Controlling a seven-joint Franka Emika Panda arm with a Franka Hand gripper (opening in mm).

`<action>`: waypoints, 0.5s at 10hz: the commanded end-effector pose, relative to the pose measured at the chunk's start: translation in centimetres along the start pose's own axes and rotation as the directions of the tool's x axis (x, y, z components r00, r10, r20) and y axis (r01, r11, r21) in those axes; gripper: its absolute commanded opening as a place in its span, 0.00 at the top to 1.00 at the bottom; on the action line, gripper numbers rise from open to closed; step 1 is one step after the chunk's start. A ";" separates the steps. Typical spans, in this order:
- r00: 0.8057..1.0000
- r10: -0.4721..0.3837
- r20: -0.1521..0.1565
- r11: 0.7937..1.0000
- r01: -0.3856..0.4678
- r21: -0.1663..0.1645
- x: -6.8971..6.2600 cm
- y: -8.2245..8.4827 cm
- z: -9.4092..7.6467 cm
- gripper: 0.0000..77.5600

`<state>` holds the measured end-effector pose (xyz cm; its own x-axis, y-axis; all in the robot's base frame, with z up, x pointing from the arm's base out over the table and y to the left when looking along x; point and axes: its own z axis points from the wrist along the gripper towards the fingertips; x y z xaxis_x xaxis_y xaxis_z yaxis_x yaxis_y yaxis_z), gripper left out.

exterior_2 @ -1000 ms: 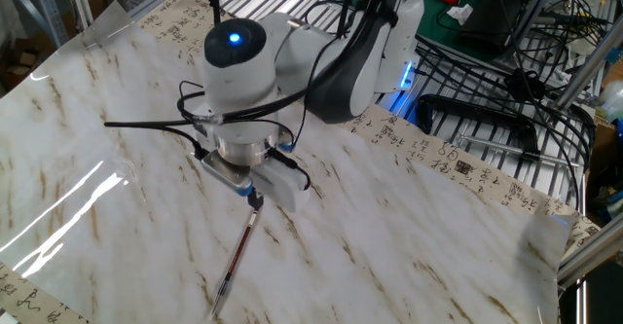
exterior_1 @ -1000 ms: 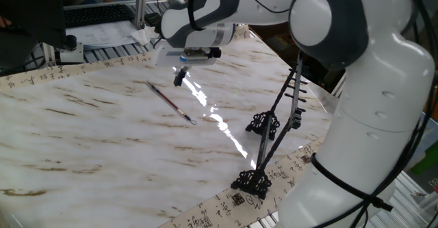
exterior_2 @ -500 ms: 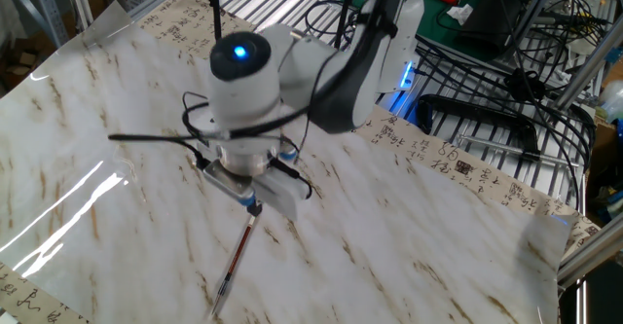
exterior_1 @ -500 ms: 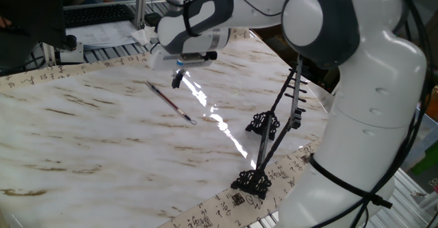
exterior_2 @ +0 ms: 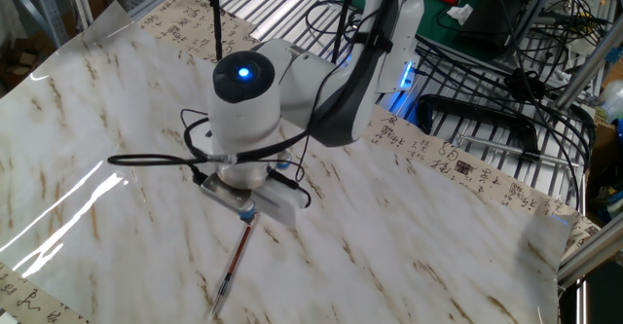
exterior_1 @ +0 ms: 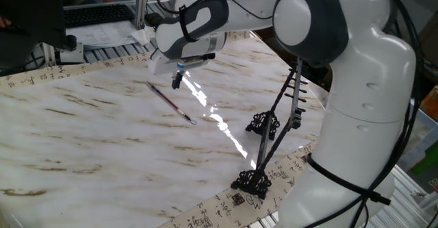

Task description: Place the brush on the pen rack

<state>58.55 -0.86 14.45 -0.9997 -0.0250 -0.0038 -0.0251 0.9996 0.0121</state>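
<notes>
Reddish-brown brush (exterior_1: pixel 170 100) lay flat, just below the gripper (exterior_1: pixel 178 79).
Shaft ran diagonally away from the pen rack (exterior_1: pixel 271 133); finger spread could not be told.

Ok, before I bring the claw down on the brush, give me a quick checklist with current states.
1. Brush lying flat and free on the table: ok.
2. Claw holding nothing: ok, the brush lies on the table, apart from it.
3. Claw opening wide enough for the shaft: cannot tell, the fingers are mostly hidden in both views.
4. Claw lined up over the brush: not ok; it hangs near one end, not mid-shaft.
5. Pen rack standing upright: ok.
6. Nothing lying between brush and pen rack: ok.
</notes>
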 end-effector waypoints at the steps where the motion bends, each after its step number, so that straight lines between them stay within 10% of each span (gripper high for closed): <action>1: 0.998 -0.061 0.005 0.998 0.061 0.008 -0.3 -0.5 0.4 1.00; 5: 0.992 -0.123 0.009 0.992 0.123 0.016 -0.5 -0.4 2.1 1.00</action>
<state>58.84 -1.25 12.93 -0.9929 -0.1189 -0.0086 -0.1190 0.9929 0.0018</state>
